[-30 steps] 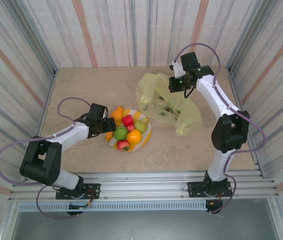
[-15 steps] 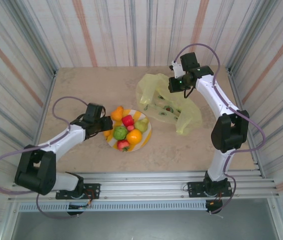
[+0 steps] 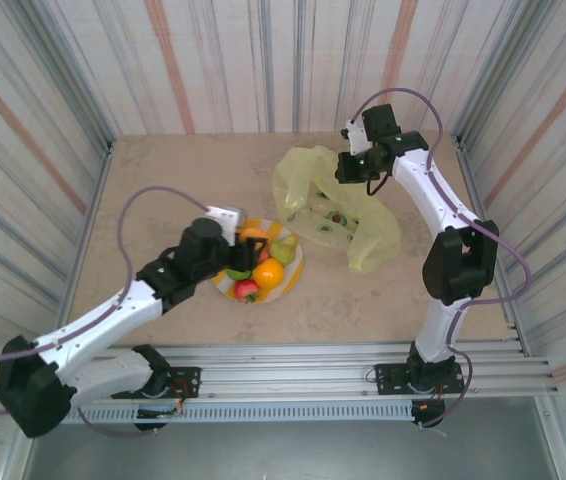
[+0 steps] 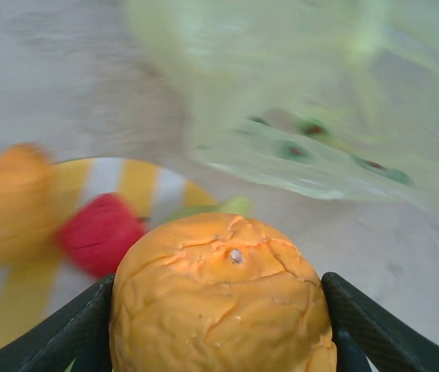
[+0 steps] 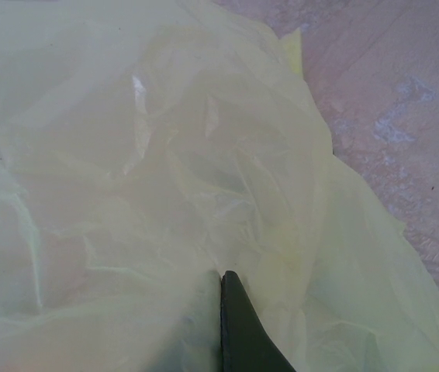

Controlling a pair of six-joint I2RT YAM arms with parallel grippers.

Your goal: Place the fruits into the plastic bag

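Advanced over the striped plate (image 3: 292, 271) since the earlier frame, the left gripper (image 3: 243, 238) clamps the orange fruit (image 4: 219, 298) between half-open fingers (image 4: 64, 333). The right gripper (image 5: 221, 310), fully closed, pinches the plastic bag (image 3: 365, 228) beside the plate.

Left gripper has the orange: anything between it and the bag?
Only fruit on the plate. The orange sits in the left gripper over the plate; ahead are only the red fruit and a green one, low on the plate, then bare table up to the plastic bag, which the right gripper pinches up. Whether its mouth faces this way is unclear.
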